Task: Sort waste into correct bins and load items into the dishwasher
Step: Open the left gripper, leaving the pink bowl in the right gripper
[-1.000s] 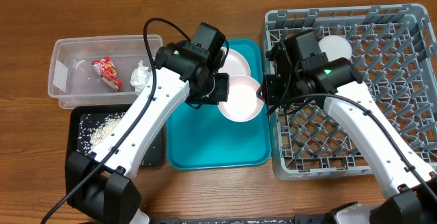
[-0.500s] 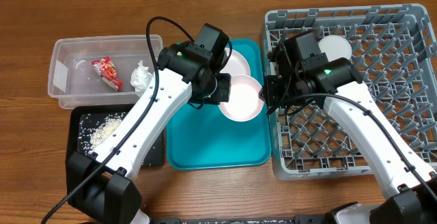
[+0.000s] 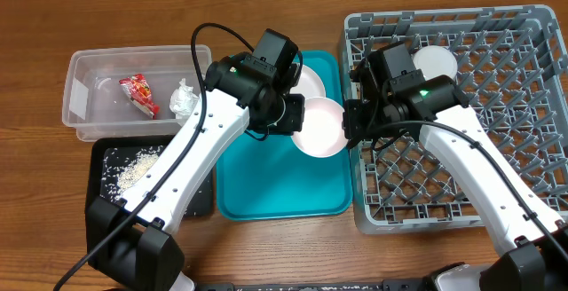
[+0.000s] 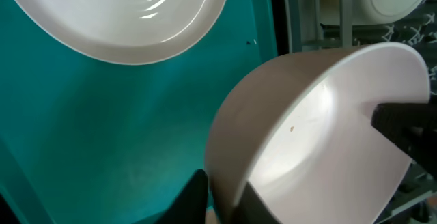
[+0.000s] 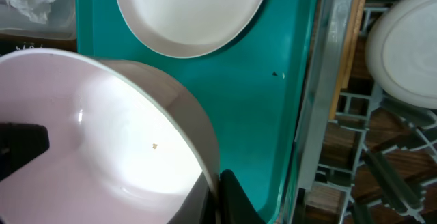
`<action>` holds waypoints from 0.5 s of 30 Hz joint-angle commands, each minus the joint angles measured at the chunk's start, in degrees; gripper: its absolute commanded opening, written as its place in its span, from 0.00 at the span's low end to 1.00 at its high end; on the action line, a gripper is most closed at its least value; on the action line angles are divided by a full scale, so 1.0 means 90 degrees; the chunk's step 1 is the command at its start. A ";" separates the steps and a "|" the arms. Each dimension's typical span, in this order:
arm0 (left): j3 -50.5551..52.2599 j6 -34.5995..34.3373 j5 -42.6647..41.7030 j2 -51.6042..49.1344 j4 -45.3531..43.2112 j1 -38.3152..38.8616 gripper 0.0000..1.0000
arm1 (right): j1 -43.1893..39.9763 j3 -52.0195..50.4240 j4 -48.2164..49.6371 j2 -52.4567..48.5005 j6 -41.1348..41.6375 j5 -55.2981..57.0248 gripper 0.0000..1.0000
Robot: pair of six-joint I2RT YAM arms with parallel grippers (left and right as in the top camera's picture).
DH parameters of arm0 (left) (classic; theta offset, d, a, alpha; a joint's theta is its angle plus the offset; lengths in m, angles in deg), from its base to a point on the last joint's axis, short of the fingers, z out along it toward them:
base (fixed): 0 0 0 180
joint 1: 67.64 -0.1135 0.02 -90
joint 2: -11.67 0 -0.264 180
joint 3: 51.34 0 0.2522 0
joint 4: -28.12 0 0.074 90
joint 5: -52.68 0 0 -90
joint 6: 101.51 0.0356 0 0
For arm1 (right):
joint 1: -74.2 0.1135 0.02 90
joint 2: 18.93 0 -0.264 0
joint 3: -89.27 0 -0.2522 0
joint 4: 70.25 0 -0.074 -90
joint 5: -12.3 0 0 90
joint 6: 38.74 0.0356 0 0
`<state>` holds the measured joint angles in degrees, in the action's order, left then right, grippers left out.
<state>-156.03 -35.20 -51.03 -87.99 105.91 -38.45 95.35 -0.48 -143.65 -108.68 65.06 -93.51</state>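
Note:
A white bowl (image 3: 321, 127) hangs tilted over the right side of the teal tray (image 3: 275, 193), between both arms. My right gripper (image 3: 346, 124) is shut on its right rim, and the right wrist view shows the fingers (image 5: 217, 197) pinching the bowl (image 5: 102, 135) wall. My left gripper (image 3: 291, 118) straddles the opposite rim. In the left wrist view its fingers (image 4: 229, 203) sit on either side of the bowl (image 4: 321, 128) wall, and how tightly is unclear. A white plate (image 3: 306, 80) lies on the tray behind. The grey dishwasher rack (image 3: 497, 149) holds a white dish (image 3: 437, 60).
At the left, a clear tub (image 3: 80, 69) holds the red wrapper (image 3: 138, 94) and the white napkin (image 3: 183, 100). Below it a black tray (image 3: 200, 198) holds rice scraps (image 3: 133, 169). The rack's left wall stands right beside the bowl.
The bowl has shifted slightly right toward the rack. My right gripper's jaws have closed onto its rim. The left arm barely moved.

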 commanded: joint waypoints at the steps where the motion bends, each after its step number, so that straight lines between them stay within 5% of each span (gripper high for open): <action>1: -0.0119 0.0039 -0.0153 0.0002 -0.0044 0.0010 0.30 | 0.0049 0.0032 0.0046 0.0029 0.0202 0.0306 0.04; 6: -0.0158 0.0041 -0.0182 0.0005 -0.0063 -0.0022 0.46 | 0.0046 0.0032 0.0124 0.0029 0.0308 0.0986 0.04; 15: -0.0782 0.0335 -0.0998 0.0005 0.0391 -0.0461 0.49 | -0.0095 0.0287 -0.0051 0.0041 0.0306 0.4624 0.04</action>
<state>-160.47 -33.95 -57.06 -87.99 108.73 -41.40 95.18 -0.35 -143.43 -108.68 67.36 -69.56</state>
